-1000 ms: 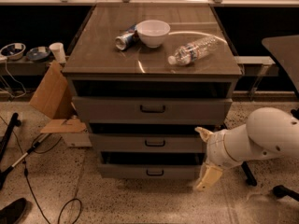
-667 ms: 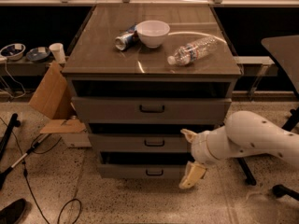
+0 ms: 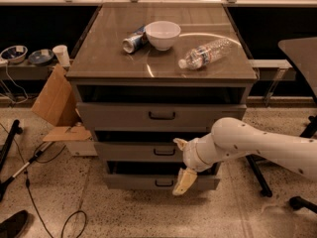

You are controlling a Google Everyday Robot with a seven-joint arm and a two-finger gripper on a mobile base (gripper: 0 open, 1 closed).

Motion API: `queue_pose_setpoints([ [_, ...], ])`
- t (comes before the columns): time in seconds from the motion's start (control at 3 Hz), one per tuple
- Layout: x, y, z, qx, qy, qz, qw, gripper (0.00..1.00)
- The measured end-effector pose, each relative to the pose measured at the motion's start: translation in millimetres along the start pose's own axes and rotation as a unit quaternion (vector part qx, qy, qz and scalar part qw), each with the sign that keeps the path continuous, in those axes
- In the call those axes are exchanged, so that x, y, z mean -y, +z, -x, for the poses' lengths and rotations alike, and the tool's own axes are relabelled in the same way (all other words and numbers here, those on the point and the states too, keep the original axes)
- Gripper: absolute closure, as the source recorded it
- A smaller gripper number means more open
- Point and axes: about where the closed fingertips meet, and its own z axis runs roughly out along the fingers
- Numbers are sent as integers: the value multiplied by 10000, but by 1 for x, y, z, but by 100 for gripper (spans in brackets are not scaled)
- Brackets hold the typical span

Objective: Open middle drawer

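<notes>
Grey three-drawer cabinet [image 3: 109, 58]; one hand [image 3: 182, 162] at middle drawer [image 3: 133, 151]

three drawers [image 3: 119, 116], one bowl [image 3: 162, 33], one can [image 3: 133, 40], one bottle [image 3: 205, 53], one gripper [image 3: 181, 161] at the middle drawer [image 3: 133, 151].

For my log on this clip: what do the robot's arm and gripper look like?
The arm is a smooth, rounded white tube dotted with small dark spots, with a ringed white wrist. The gripper, in front of the middle drawer right of its handle, has two tan, paddle-shaped fingers. No loose cables or labels show.
</notes>
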Motion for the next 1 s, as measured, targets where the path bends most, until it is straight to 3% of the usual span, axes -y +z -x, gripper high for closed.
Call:
queue_pose_setpoints([
  [0.33,15,38,1,-47,27,134,9999,0],
  [1.0,56,96,-6,-359,276,162,9988,0],
])
